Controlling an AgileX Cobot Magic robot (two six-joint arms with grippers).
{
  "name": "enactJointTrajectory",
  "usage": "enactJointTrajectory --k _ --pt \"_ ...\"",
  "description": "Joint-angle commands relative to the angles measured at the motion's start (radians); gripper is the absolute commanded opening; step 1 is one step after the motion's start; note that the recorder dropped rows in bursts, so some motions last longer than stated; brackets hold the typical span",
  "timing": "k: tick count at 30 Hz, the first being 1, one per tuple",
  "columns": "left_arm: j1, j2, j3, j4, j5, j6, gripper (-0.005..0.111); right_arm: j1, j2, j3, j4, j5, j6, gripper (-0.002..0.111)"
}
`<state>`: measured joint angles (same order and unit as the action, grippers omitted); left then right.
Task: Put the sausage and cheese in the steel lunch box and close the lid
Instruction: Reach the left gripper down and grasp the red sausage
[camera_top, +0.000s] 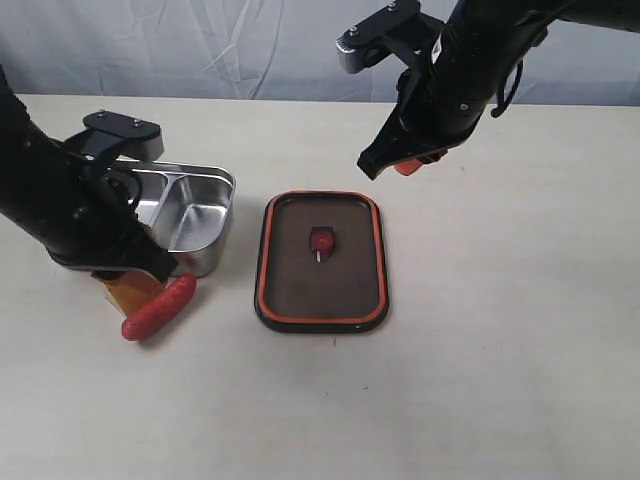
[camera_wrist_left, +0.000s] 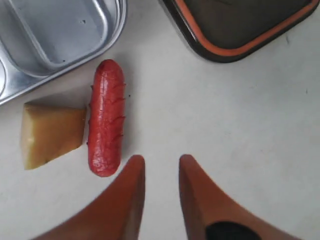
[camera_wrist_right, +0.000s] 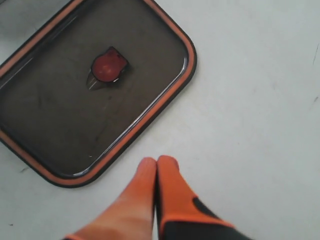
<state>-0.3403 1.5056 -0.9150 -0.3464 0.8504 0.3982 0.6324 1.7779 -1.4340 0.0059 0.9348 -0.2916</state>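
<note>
The red sausage (camera_wrist_left: 106, 117) (camera_top: 160, 305) lies on the table just outside the steel lunch box (camera_wrist_left: 116, 30) (camera_top: 226, 182), whose two compartments are empty. The yellow-orange cheese (camera_wrist_left: 50, 132) sits beside the sausage, on the side away from my left gripper. My left gripper (camera_wrist_left: 160, 162) is open with nothing between its fingers, its tips still well above the table. The dark lid (camera_top: 322, 262) (camera_wrist_right: 75, 100) lies flat on the table, orange rim and red valve up. My right gripper (camera_wrist_right: 158, 162) (camera_top: 408, 167) is shut and empty, hanging above the table past the lid's far right corner.
The left arm (camera_top: 60, 200) covers the lunch box's left part and most of the cheese in the exterior view. Bare table stretches to the right of the lid and along the front edge.
</note>
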Motion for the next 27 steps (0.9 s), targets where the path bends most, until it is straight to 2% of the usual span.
enactJointTrajectory --k 1,16,27 --pt "-0.006 0.064 -0.006 -0.011 -0.024 0.033 0.045 -0.005 -0.008 0.0 -0.006 0.029 0.002 0.0" --pt "-0.006 0.176 -0.007 0.026 -0.164 0.109 0.045 -0.005 -0.008 0.0 -0.006 0.051 0.002 0.0" --pt "-0.006 0.268 -0.014 0.031 -0.175 0.109 0.045 -0.005 -0.008 0.0 -0.006 0.058 0.002 0.0"
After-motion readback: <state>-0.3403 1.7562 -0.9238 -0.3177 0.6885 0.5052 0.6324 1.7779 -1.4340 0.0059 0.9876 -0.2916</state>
